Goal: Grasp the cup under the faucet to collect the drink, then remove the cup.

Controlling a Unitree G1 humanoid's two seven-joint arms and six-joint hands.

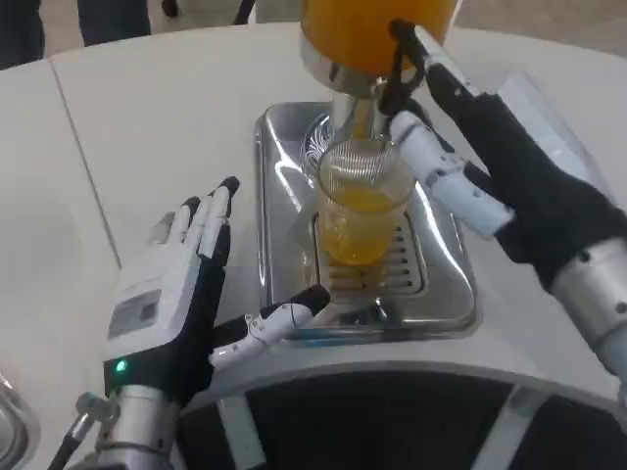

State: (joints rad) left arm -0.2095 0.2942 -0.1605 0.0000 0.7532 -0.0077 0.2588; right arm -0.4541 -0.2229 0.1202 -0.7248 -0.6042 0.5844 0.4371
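1. Head view, centre frame: your cup (359, 211) stands on the grated steel drip tray (284, 196), directly under the faucet (355, 110) of the orange drink dispenser (367, 27), with juice filling roughly its lower half.

2. Your right robot hand (480, 162) reaches in from the right of the frame, thumb just beside the cup's rim and fingers up by the faucet; it is not holding the cup.

3. Your left robot hand (181, 294) hovers released at lower left, fingers spread above the desk (147, 127), thumb just beside the tray's front edge, holding nothing.

4. Risk: leave the tap running and the cup likely brims over into the tray.

5. Risk: the thumb near the rim may tip the cup when you pull the hand away, slopping juice.

6. Risk: fingers near the spout could foul it as the cup leaves.
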